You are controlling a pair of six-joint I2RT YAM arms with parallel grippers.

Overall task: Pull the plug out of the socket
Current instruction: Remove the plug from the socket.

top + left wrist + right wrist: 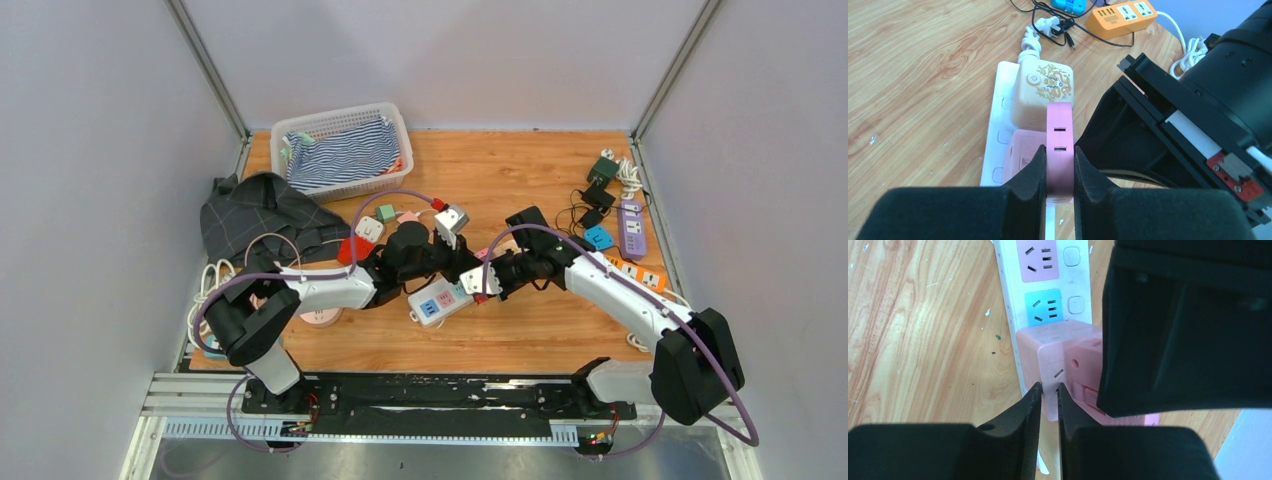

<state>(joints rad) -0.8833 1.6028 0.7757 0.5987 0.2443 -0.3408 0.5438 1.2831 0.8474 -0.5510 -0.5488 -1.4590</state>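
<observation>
- While the left gripper point(1059, 150) is closed tight on the pink plug point(1059, 120), both black fingers point(1034, 170) press on the flat sides of this plug.
- The pink plug stands on its edge above the white power strip point(1005, 85), and two small slots on its narrow face look up at the left wrist camera.
- It is just beside a pink cube adapter point(1020, 155) and close in front of a cream adapter point(1045, 92) with a gold pattern; both of these sit on the same strip.
- Whether the pins of the plug are inside the strip or already out, I cannot tell, because the fingers and the plug body hide that place.
- The right gripper point(1048, 397) has its fingers drawn together, with the tips at the pink cube adapter, over the strip.
- These tips seem to pinch its edge.
- In the right wrist view the strip has a teal socket point(1045, 307) and a pink socket point(1037, 260) free, each with a small white button beside it.
- The strip lies on the wooden table point(923, 75), near the middle, between the two arms.
- An orange power strip point(1120, 15) lies further away, with black cables next to it.
- At the far left of the table a white basket point(404, 145) holds a striped cloth point(340, 155), and a dark cloth point(265, 210) lies beside it.
</observation>
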